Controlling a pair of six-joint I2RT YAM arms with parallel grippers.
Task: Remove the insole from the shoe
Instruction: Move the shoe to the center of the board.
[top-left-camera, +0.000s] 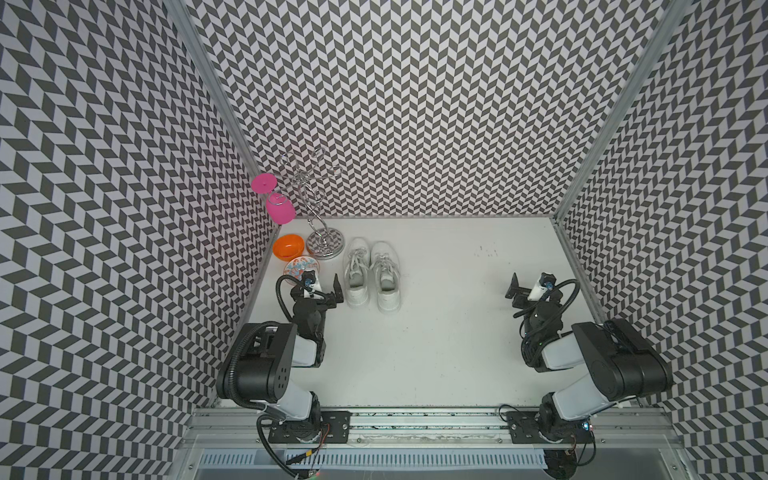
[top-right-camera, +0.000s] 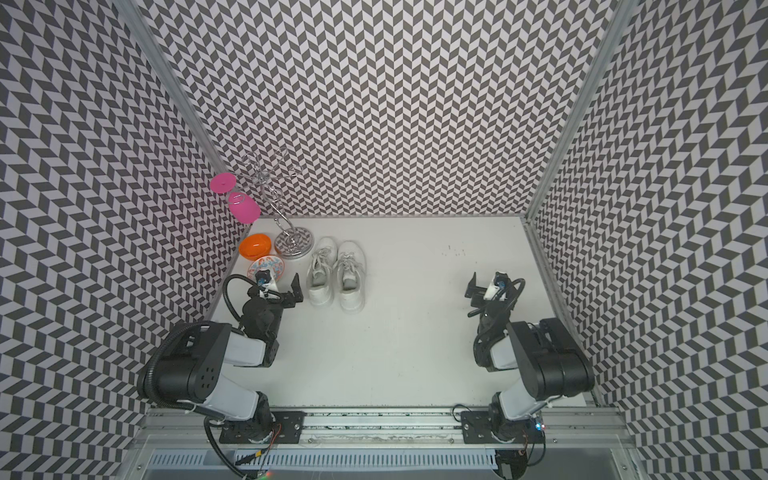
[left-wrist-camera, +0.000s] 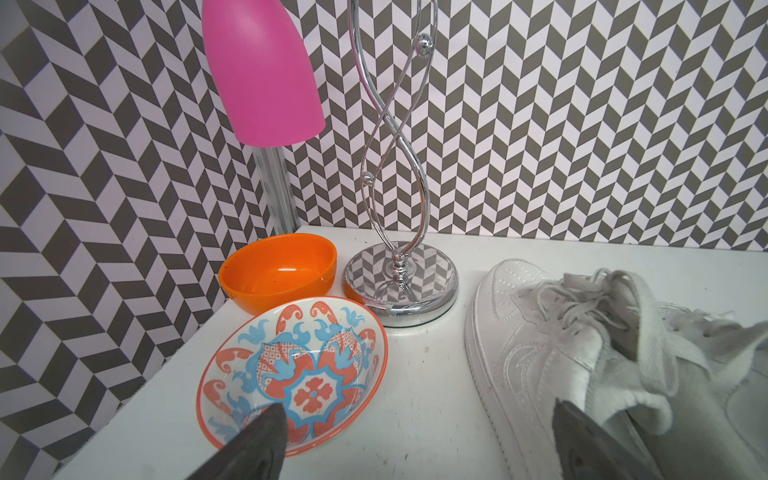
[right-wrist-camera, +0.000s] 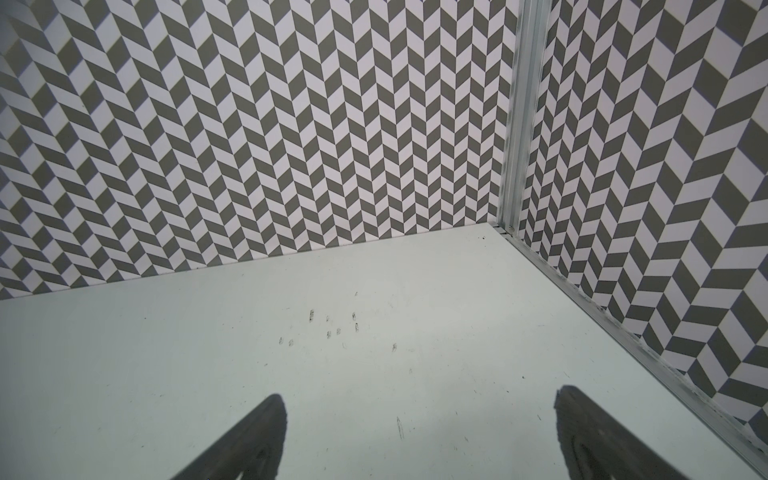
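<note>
A: Top views first. Tool state?
B: Left gripper (top-left-camera: 322, 287) is seen w/ jaws spread wide, nothing held; same for right gripper (top-left-camera: 528, 288). Near sneaker (top-left-camera: 356, 277) is set just beside the left gripper's inner finger, heel end by it, toe pointing ahead. Far sneaker (top-left-camera: 387, 283) is laid close alongside, on the side away from that tool. Both are well apart from the right gripper.
A: Insole?
B: Judged not yet out. Only a greyish opening is made out in each sneaker, so the insole itself can't be told.
A: Left wrist view?
B: Patterned dish (left-wrist-camera: 291, 374) is seen by the outer finger, w/ orange bowl (left-wrist-camera: 278, 270) and chrome glass rack (left-wrist-camera: 401, 274) ahead and pink wine glass (left-wrist-camera: 262, 70) hung above. Near sneaker's collar and laces are found on the inner-finger side.
A: Right wrist view?
B: Only bare table (right-wrist-camera: 374, 353) ahead; jaws apart.
A: Approach?
B: Prob. best if the collar is entered from above at the heel, one finger slid under the insole edge, then pinched and peeled up. Near sneaker should be pinned by the right gripper, else it'd likely be dragged. Laces and dish are to be avoided.
</note>
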